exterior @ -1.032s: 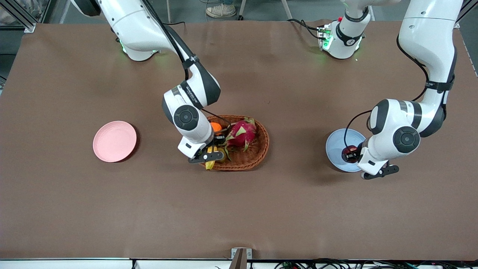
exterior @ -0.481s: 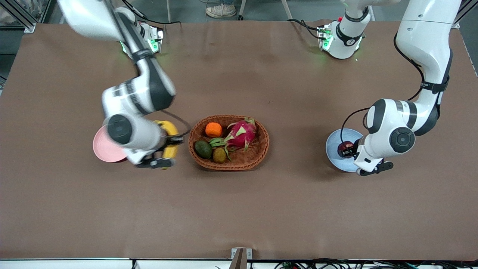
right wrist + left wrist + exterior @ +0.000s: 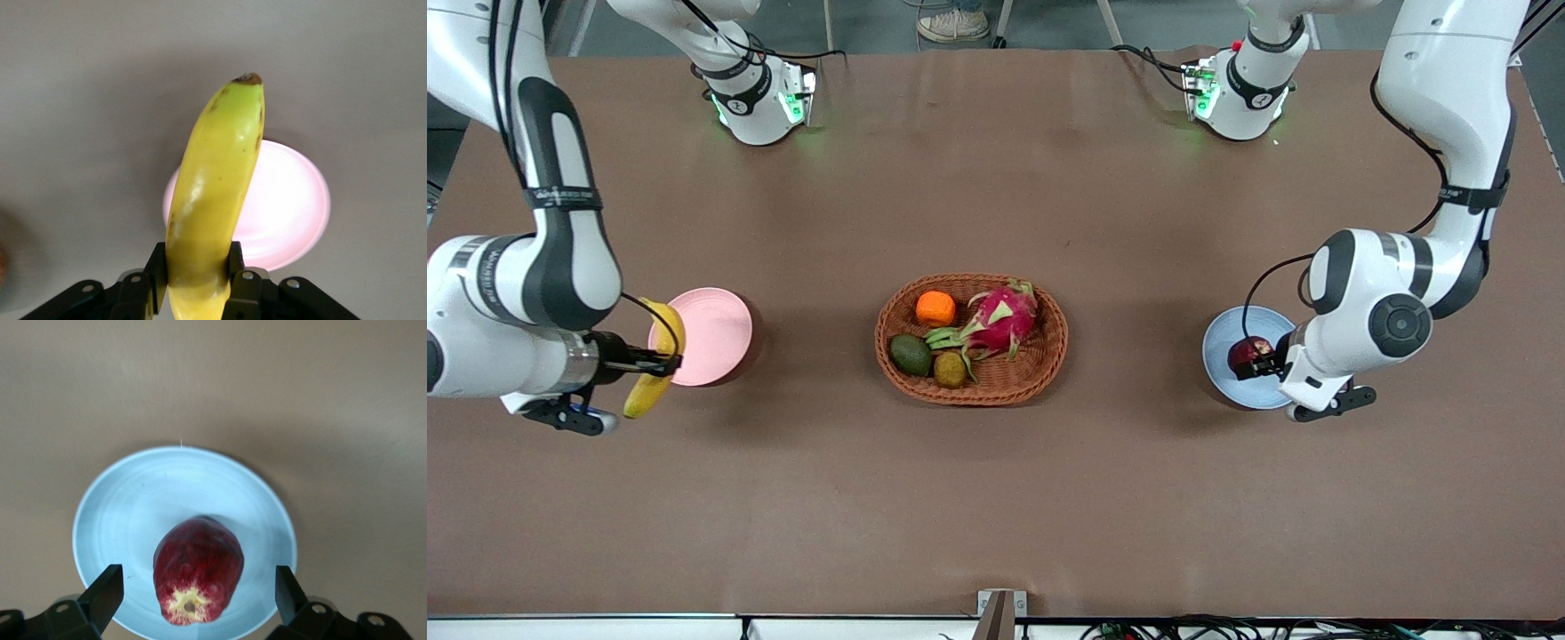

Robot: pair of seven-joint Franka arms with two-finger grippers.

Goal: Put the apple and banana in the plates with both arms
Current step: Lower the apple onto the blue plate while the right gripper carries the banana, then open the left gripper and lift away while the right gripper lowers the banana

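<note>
Banana carried to pink plate, apple unmoved

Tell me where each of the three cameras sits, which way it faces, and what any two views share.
Front view: high across the table, facing both bases; shows both arms, wicker basket, both plates.
Left wrist view: on the left arm, looking down past the open left hand at the apple on the blue plate.
Right wrist view: on the right arm, looking along the banana clamped in the right hand, pink plate below.
Shared: each wrist view's fruit and plate also show in front.
</note>
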